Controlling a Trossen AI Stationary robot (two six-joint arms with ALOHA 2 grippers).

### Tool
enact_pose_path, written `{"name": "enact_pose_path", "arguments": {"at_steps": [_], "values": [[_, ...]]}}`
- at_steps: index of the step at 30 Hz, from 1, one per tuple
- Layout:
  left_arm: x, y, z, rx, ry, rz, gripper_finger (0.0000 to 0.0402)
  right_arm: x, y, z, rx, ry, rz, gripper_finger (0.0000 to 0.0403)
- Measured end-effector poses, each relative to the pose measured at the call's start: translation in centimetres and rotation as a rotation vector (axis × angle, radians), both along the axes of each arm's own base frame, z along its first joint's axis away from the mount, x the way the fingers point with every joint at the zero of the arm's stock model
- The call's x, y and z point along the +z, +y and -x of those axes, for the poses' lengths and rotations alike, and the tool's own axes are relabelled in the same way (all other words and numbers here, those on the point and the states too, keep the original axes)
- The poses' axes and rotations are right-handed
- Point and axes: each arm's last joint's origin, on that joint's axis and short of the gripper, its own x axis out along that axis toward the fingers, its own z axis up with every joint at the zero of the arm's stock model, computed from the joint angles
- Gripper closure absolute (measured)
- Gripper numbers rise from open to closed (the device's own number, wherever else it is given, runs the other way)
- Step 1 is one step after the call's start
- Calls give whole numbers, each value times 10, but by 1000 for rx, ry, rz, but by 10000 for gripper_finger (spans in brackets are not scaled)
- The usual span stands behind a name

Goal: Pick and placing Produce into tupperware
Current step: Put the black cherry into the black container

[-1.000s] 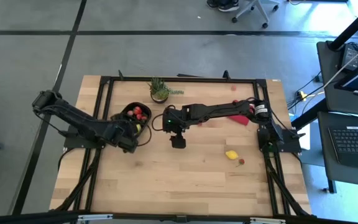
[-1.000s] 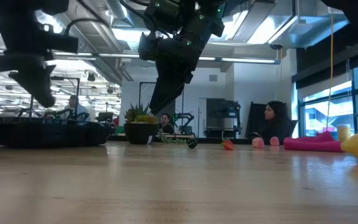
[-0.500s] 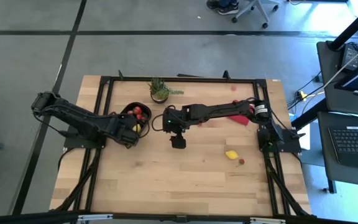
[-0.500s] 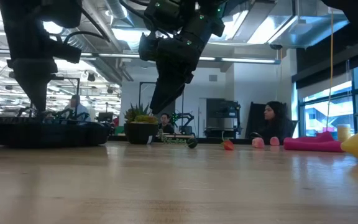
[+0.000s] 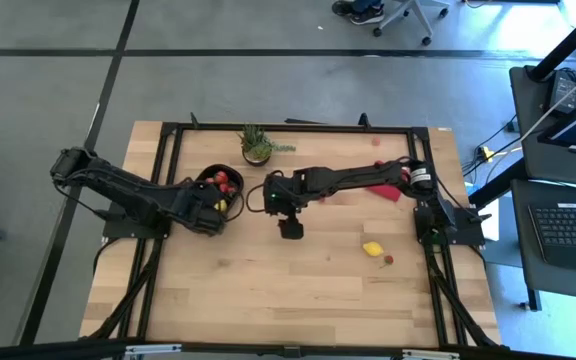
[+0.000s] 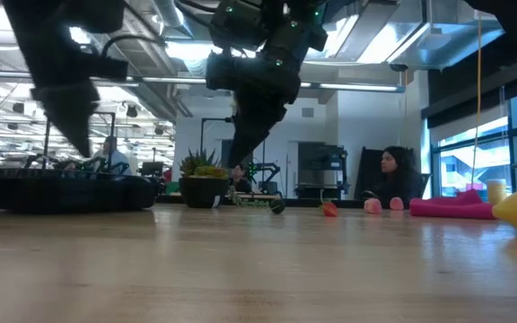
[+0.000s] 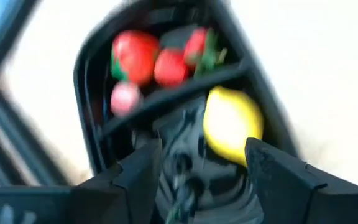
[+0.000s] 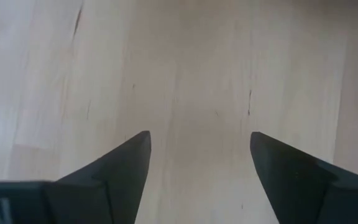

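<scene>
From where I stand, the left gripper (image 5: 211, 207) hangs over the black tupperware (image 5: 205, 180), at about ten o'clock on the table (image 5: 268, 290). Its fingers (image 7: 143, 171) are spread apart and hold nothing. Below them a yellow lemon (image 7: 232, 124) lies inside the tupperware, with red strawberries (image 7: 135, 55) and a pinkish berry (image 7: 126, 98) beyond it in the same container.

The right gripper (image 5: 290, 229) hovers near the table's centre, just toward three o'clock of the tupperware, pointing down at bare wood; its fingers (image 8: 120, 165) are parted too, with only boards between them.

More produce is still out on the table: a second lemon (image 5: 372, 248) with a small red berry (image 5: 389, 260) just beside it, around four o'clock. A potted plant (image 5: 257, 146) stands at twelve o'clock, near the container, and a flat red square (image 5: 385, 192) lies under the right arm at two o'clock.
</scene>
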Motion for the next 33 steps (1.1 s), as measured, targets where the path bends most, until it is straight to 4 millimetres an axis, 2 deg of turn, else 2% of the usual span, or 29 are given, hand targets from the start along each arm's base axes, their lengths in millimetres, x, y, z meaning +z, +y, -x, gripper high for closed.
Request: {"name": "enact_pose_path", "arguments": {"at_steps": [5, 12, 18, 22, 25, 33], "values": [[5, 2, -18, -132, -109, -142, 171, 0, -16, 9, -3, 79, 44, 126], [17, 18, -45, -292, -221, -253, 170, -2, -46, 20, -52, 159, 39, 126], [21, 29, -60, -563, -290, -173, 170, -4, -71, 24, 4, 142, 85, 126], [9, 37, -63, -711, -399, -107, 170, -9, -82, 28, 28, 145, 102, 126], [0, 41, -62, -767, -441, -132, 170, -16, -87, 33, 44, 173, 108, 126], [-23, 42, -52, -782, -553, -207, 170, -29, -95, 34, 84, 133, 186, 126]]}}
